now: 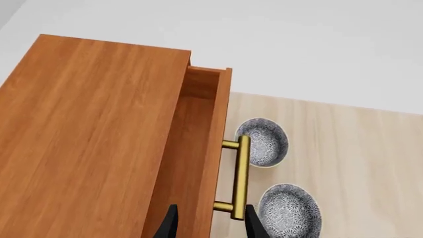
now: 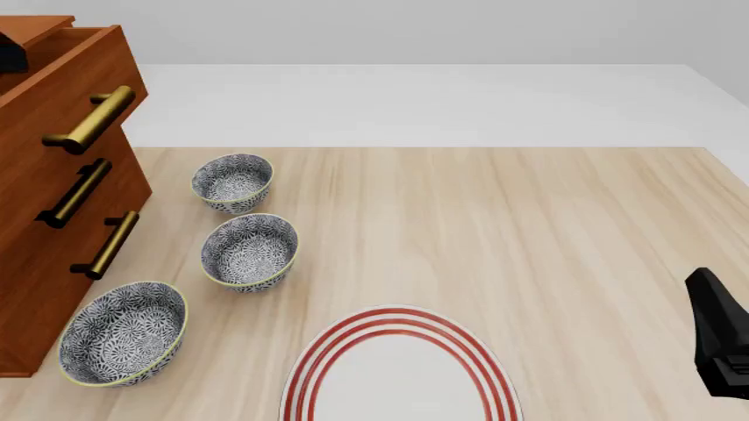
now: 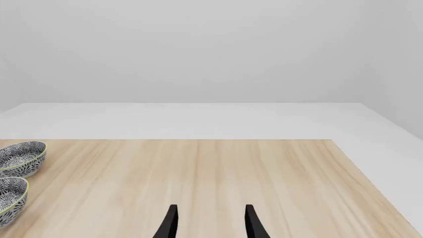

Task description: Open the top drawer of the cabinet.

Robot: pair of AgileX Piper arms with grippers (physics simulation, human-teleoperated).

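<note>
The cabinet (image 2: 30, 289) stands at the table's left edge, and the left wrist view looks down on its top (image 1: 86, 139). The top drawer (image 1: 197, 129) is pulled out a short way, so a strip of its inside shows. Its brass bar handle (image 1: 241, 176) juts from the drawer front (image 2: 91, 121). My left gripper (image 1: 211, 225) hangs open above the near end of that handle; its black fingers straddle the drawer front and the bar without visibly touching either. My right gripper (image 3: 210, 223) is open and empty over bare table at the near right.
Three patterned bowls (image 2: 233, 181) (image 2: 249, 251) (image 2: 123, 333) sit in a row just in front of the cabinet, below the drawer handles. A red-ringed white plate (image 2: 398, 373) lies at the near middle. The right arm's black body (image 2: 720, 342) is at the near right edge.
</note>
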